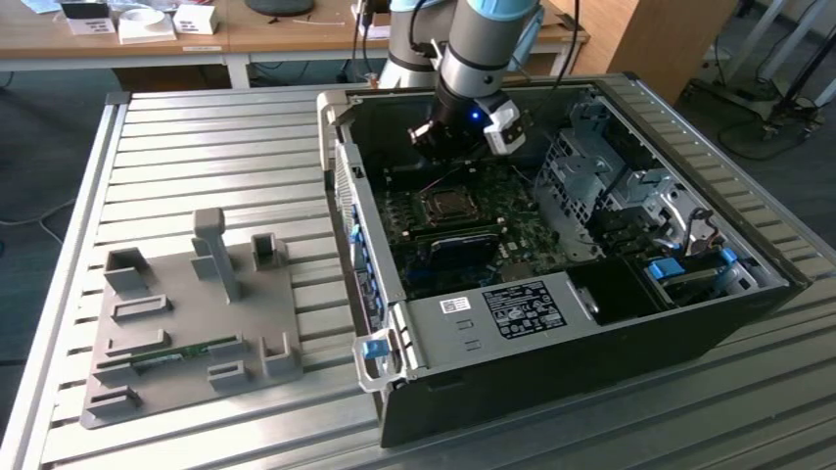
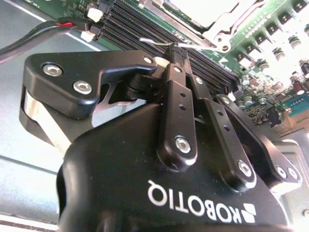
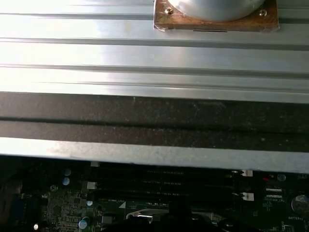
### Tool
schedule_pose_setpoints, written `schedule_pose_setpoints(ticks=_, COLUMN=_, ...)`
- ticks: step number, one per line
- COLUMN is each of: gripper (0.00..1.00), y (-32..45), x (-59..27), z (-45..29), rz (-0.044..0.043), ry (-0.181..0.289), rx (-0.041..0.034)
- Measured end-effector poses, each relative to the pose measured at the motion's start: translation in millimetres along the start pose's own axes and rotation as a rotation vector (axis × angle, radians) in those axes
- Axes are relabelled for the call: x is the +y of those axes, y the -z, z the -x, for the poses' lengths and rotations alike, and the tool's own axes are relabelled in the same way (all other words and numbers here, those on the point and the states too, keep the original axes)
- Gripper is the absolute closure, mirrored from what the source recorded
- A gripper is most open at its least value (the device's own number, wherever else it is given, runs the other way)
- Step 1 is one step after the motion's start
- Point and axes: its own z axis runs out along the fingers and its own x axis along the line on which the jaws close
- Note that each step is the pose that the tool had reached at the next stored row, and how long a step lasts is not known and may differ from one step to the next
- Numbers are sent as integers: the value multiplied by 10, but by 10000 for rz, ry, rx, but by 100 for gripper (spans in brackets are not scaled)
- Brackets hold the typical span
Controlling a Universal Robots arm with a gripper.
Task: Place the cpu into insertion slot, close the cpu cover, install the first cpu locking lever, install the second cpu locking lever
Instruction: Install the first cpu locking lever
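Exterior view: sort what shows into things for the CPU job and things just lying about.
For the job:
- gripper, down inside the case over the motherboard
- cpu cover

Lying about:
- grey fixture tray, at the exterior view's left
- white boxes on the desk behind
- drive cage

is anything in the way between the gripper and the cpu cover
Nothing visible blocks it. In the second wrist view the gripper sits over the black memory slots, which lie low on the board, with the cpu cover just beyond them. A thin metal lever runs right up to its tip.
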Motion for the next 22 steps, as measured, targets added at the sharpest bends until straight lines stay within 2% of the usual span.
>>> schedule_pose_setpoints(ticks=22, gripper=89, y=-79, x=-19, z=56, rz=-1, ry=-1, rx=0)
